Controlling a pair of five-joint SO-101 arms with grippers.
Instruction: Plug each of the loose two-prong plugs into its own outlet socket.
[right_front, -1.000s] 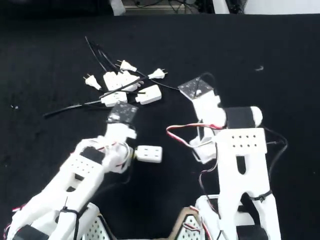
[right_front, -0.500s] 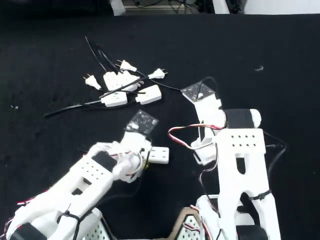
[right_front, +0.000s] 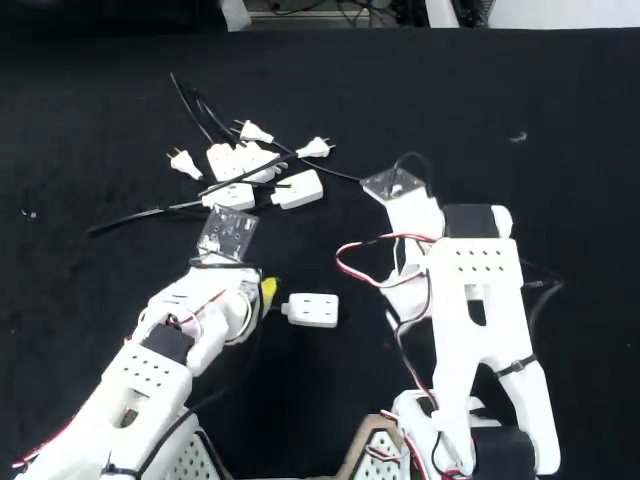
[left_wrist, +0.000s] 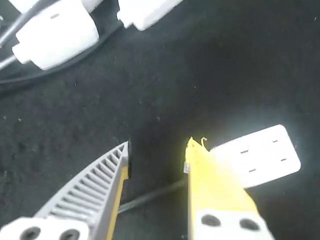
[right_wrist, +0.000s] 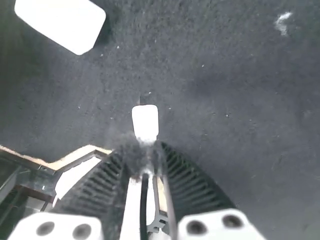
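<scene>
Held plug: a small white piece (right_wrist: 145, 121) pokes out from between the right gripper's fingers. It looks like a plug body, but the prongs are not visible.
Right gripper (right_wrist: 143, 149): fingers closed on the held plug, over bare black table (right_wrist: 240, 100).
Near block: a white outlet block (right_front: 311, 310) lies flat and alone between the two arms, slot face up.
Left gripper (left_wrist: 157, 150): fingers parted, holding nothing. The yellow finger (left_wrist: 210, 185) is just beside the near block's end; I cannot tell if they touch. A black cable (left_wrist: 150, 197) runs between the fingers.
Loose plugs: first plug (right_front: 183, 161), second plug (right_front: 255, 131) and third plug (right_front: 316, 148) sit around the far cluster, well apart from both grippers.
Cluster blocks: more white outlet blocks (right_front: 298, 188) lie tangled with the cables there.
Handling, plugs: probably light, hard and smooth. Best pinched across the flat sides of the body, behind the prongs. The cord is likely to tug and twist the plug.
Handling, block: light enough that it will likely slide when a plug is pressed in, so it wants bracing by its long sides, clear of the slots.
</scene>
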